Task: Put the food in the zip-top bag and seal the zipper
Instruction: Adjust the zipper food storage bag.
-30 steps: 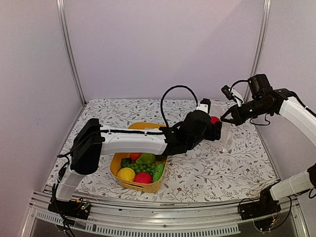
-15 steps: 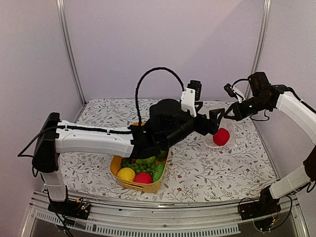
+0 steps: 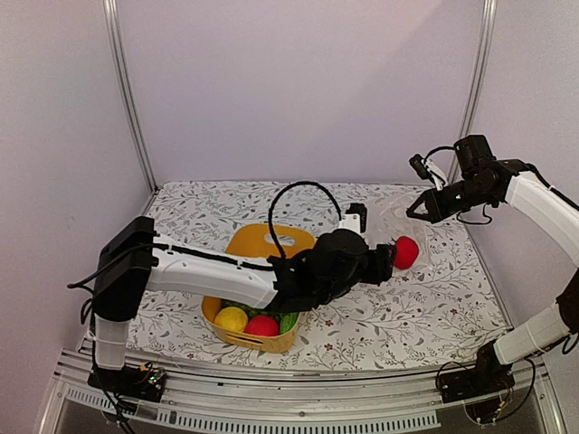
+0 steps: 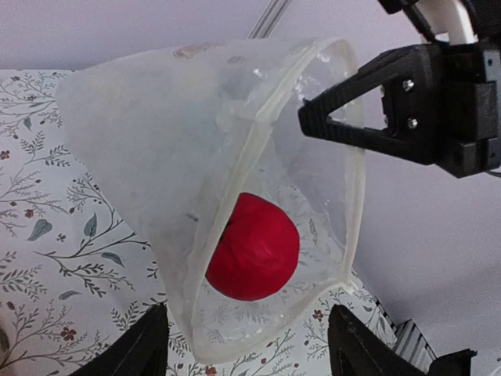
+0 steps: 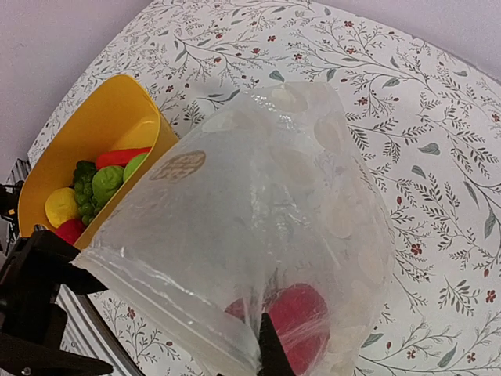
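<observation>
The clear zip-top bag (image 4: pixel 156 149) hangs open from my right gripper (image 3: pixel 422 211), which is shut on its mouth rim. The zipper (image 4: pixel 357 188) runs as a pale strip round the open mouth. One red round fruit (image 4: pixel 254 247) lies inside the bag; it also shows in the top view (image 3: pixel 406 252) and in the right wrist view (image 5: pixel 301 313). My left gripper (image 4: pixel 250 348) is open and empty just outside the mouth, its fingers (image 4: pixel 145 345) spread below the rim. The rest of the food, a yellow fruit (image 3: pixel 232 318), a red fruit (image 3: pixel 262 325) and greens (image 5: pixel 106 182), lies in the yellow basket (image 3: pixel 262 237).
The table has a floral cloth (image 3: pixel 425 298). Metal frame posts (image 3: pixel 127 99) stand at the back corners, with purple walls behind. The left arm (image 3: pixel 208 271) stretches over the basket towards the bag at the right.
My left gripper has let go of the red fruit in the bag and has begun to close. The left arm then dropped lower and drew back a little from the mouth. The right gripper has kept its hold.
</observation>
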